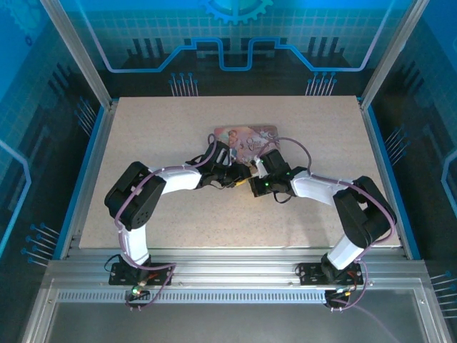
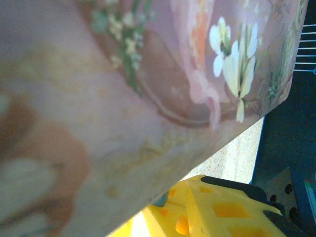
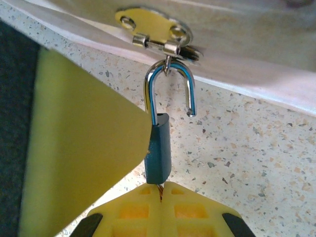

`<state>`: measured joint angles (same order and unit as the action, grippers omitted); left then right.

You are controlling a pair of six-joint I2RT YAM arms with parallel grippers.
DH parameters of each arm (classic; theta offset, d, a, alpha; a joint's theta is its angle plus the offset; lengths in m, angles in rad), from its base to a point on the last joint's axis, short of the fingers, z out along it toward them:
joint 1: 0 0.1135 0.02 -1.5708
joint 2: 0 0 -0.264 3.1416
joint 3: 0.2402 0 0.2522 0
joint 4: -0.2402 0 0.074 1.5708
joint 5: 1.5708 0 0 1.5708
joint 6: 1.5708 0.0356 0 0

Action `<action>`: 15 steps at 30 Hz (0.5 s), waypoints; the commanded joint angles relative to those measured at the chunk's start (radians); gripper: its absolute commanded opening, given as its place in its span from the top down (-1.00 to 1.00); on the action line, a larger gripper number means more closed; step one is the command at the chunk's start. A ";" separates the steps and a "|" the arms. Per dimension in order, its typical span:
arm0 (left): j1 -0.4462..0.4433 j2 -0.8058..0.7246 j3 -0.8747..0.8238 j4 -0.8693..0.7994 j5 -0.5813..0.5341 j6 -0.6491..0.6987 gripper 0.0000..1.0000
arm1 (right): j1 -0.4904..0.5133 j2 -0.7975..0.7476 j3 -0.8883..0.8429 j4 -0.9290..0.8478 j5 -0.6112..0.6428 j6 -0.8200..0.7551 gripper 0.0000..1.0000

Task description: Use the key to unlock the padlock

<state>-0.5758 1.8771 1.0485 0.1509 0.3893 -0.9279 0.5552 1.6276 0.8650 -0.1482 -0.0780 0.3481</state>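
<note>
1. No brand or readable writing. The pink tin (image 1: 246,136) carries painted figures and white flowers, and a curly script on its lid is too small to read from the top camera.
2. The padlock (image 3: 159,148), dark greenish-grey, hangs at the tin's front edge. Its shackle (image 3: 148,94) is looped through the small ring of a brass-coloured hasp (image 3: 153,27). One leg of the shackle sits in the body; the other end is free and clear of it.
3. The key (image 3: 160,189) shows as a thin brownish sliver entering the padlock's underside.
4. The right gripper (image 3: 161,197) is closed tight, its yellow fingers pinching the key just below the padlock.
5. A broad yellow pad (image 3: 84,148) touches the padlock's left side and covers part of the table there.
6. The left gripper (image 1: 234,177) is at the tin's near edge, beside the right one. I cannot tell how wide it stands. Its wrist camera looks at the tin's lid from very close, blurred.
7. The table (image 1: 157,143) is speckled beige, with blue-lit panels around it.
</note>
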 commanded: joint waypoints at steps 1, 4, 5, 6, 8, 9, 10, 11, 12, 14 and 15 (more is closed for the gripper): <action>0.015 -0.046 -0.009 -0.061 -0.024 0.032 0.31 | -0.005 -0.003 0.009 -0.036 0.012 -0.043 1.00; 0.027 -0.072 -0.032 -0.048 -0.030 0.037 0.25 | -0.005 0.009 0.044 -0.055 0.009 -0.065 1.00; 0.032 -0.080 -0.039 -0.044 -0.033 0.040 0.24 | -0.004 0.012 0.049 -0.061 0.014 -0.073 1.00; 0.035 -0.086 -0.046 -0.039 -0.035 0.041 0.22 | -0.003 0.016 0.053 -0.067 0.019 -0.079 1.00; 0.046 -0.099 -0.062 -0.034 -0.042 0.042 0.21 | -0.003 0.020 0.061 -0.077 0.026 -0.094 1.00; 0.052 -0.103 -0.069 -0.030 -0.046 0.043 0.20 | -0.003 0.021 0.063 -0.081 0.028 -0.101 1.00; 0.059 -0.110 -0.077 -0.024 -0.050 0.045 0.20 | -0.002 0.021 0.069 -0.087 0.030 -0.109 1.00; 0.066 -0.116 -0.083 -0.021 -0.052 0.048 0.20 | -0.001 0.023 0.073 -0.095 0.033 -0.116 1.00; 0.074 -0.121 -0.089 -0.020 -0.053 0.052 0.20 | 0.000 0.023 0.078 -0.100 0.035 -0.124 1.00; 0.088 -0.133 -0.093 -0.028 -0.059 0.063 0.20 | 0.004 0.028 0.092 -0.120 0.046 -0.146 1.00; 0.095 -0.135 -0.096 -0.028 -0.059 0.068 0.19 | 0.006 0.030 0.099 -0.129 0.052 -0.154 1.00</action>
<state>-0.5022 1.7786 0.9691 0.1318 0.3515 -0.8993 0.5560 1.6409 0.9230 -0.2405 -0.0521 0.2424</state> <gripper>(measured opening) 0.402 0.058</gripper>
